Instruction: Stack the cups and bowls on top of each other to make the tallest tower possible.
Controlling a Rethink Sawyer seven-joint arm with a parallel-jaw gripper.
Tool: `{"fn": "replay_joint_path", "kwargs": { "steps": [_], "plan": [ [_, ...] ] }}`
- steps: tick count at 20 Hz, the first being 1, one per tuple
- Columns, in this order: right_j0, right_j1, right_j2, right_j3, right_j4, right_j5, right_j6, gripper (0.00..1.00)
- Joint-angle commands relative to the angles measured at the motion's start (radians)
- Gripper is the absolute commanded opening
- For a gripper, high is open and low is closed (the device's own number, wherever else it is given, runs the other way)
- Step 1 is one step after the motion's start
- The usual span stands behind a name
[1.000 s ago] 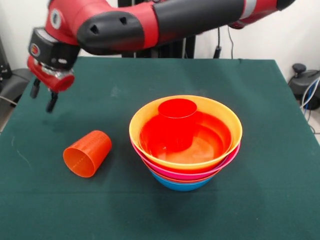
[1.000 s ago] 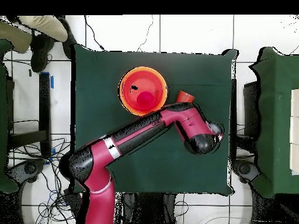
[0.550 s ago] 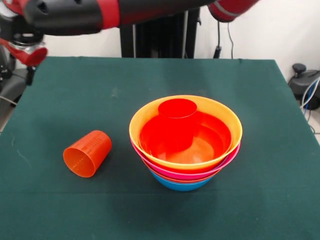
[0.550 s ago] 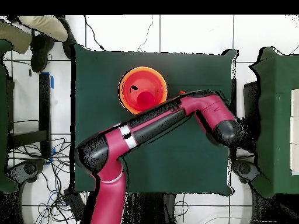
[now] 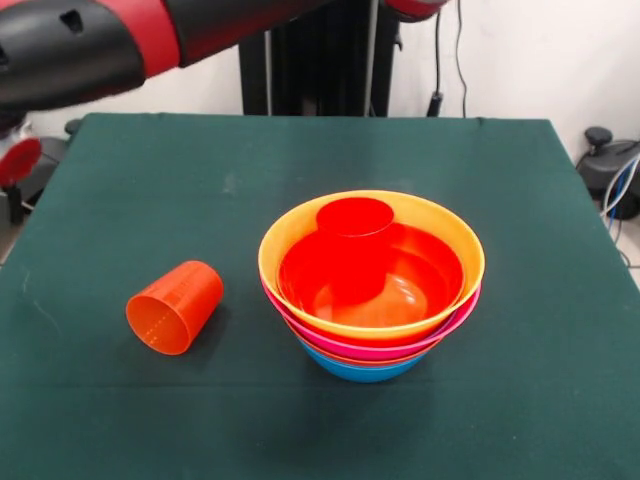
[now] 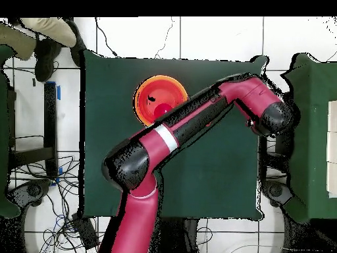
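The tower [image 5: 371,290] stands right of centre in the front view, on the dark green surface [image 5: 330,150]. It is a pile of nested bowls: a yellow-orange bowl [image 5: 455,235] has the uppermost rim, a red bowl [image 5: 420,275] sits inside it, a pink rim [image 5: 375,350] peeks out just beneath, and a blue bowl [image 5: 360,371] forms the base that touches the surface. A red cup [image 5: 354,245] stands upright in the middle of the red bowl, its open mouth facing up and its rim about level with the yellow-orange rim.

An orange cup [image 5: 175,306] lies on its side at the lower left of the front view, well apart from the tower, with its open mouth turned toward the lower left and its ribbed wall resting on the surface.

The arm [image 5: 120,40] crosses the upper left corner of the front view, red and black, high above the surface. At the left edge a red rounded piece [image 5: 18,160] of the wrist shows; a black jaw finger is visible below it.

In the overhead view the arm [image 6: 178,128] runs from the bottom up to the right, across part of the tower [image 6: 150,95] in the upper middle, and its end [image 6: 270,118] hangs past the right edge of the surface [image 6: 197,184]. The jaws are hidden beneath it, so I cannot tell whether they are open or closed. The orange cup is covered by the arm in this view.

A person's leg and shoe [image 6: 47,41] show at the upper left corner of the overhead view, off the surface.
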Motion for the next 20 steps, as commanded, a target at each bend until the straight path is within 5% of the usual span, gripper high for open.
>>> {"fn": "replay_joint_path", "kwargs": {
  "steps": [1,10,20],
  "plan": [
    [-0.047,-0.029,0.1,-0.399,-0.017,-0.114,0.108,1.0],
    [-0.135,-0.056,0.073,-0.655,-0.07,-0.169,-0.013,1.0],
    [-0.014,-0.039,0.076,-0.666,-0.176,-0.173,-0.308,1.0]
  ]
}}
